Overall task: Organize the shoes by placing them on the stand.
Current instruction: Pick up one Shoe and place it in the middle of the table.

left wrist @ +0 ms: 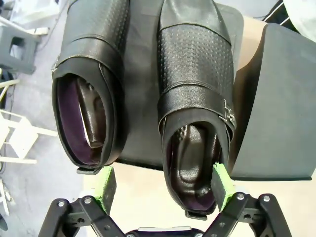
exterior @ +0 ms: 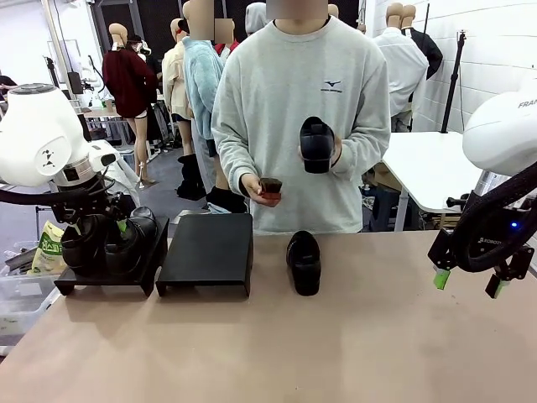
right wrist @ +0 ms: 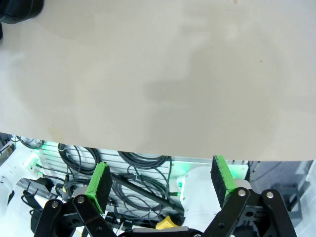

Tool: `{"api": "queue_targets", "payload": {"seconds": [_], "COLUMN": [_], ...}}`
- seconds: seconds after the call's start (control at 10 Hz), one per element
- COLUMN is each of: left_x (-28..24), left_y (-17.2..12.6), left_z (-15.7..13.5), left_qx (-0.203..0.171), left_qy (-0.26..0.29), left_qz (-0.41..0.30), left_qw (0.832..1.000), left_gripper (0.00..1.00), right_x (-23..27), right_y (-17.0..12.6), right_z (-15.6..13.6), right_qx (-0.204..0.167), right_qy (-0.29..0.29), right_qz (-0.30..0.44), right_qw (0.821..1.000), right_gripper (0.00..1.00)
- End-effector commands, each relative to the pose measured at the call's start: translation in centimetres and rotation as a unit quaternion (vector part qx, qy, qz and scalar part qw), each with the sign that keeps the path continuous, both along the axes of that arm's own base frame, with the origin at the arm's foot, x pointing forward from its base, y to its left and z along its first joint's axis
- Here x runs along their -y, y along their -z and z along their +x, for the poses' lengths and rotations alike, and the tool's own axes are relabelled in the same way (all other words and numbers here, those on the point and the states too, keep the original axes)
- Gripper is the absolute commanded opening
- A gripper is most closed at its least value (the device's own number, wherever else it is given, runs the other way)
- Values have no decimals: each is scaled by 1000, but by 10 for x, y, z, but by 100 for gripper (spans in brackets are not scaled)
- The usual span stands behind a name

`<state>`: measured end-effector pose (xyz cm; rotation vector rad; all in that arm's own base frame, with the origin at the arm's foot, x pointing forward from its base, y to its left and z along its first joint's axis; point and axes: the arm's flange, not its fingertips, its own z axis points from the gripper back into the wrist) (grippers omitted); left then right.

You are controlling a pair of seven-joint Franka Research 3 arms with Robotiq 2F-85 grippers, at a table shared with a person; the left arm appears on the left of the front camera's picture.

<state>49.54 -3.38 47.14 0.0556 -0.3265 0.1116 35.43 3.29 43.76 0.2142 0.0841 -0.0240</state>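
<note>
Loose shoe on desk, long axis near-far, just right of empty stand, left of right pincer, which is spread and empty. Left pincer spread above shelved pair.

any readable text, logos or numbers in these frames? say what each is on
"FRA", cut off by the picture edge: on the white right arm.
"ROBOTIQ", small and faint: on the black body above the right gripper.
Chest logo with a line of print on the person's grey sweatshirt: too small to read.
Print on the green and yellow bag at far left: blurred.
Shoes in the left wrist view: no text visible.
</note>
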Motion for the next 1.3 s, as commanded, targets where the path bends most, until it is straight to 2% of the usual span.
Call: {"api": "queue_targets", "payload": {"seconds": [0.0, 0.4, 0.6, 0.8, 0.9, 1.0, 1.1, 1.2], "left_x": [0, 0, 32, 58, 70, 82, 95, 106], "left_y": [0, 0, -47, -66, -69, -63, -46, -34], "left_z": [1, 0, -55, -95, -116, -135, -145, -153], "left_qx": [8, 0, 69, 93, 71, 5, -51, -88], "left_qy": [0, 0, 81, 156, 206, 259, 284, 301], "left_qz": [-1, 0, 20, 5, -33, -54, -57, -60], "left_qw": [1000, 1000, 994, 983, 975, 964, 956, 948], "left_gripper": [100, 100, 100, 100, 100, 100, 100, 100], "right_x": [1, 1, 1, 1, 1, 1, 1, 1], "right_y": [-1, -1, -1, -1, -1, -1, -1, -1], "right_z": [1, 1, 1, 1, 1, 1, 1, 1], "right_qx": [-2, -2, -2, -2, -2, -2, -2, -2], "right_qy": [-4, -4, -4, -4, -4, -4, -4, -4], "right_qz": [-4, -4, -4, -4, -4, -4, -4, -4], "right_qw": [1000, 1000, 1000, 1000, 1000, 1000, 1000, 1000], "right_gripper": [100, 100, 100, 100, 100, 100, 100, 100]}}
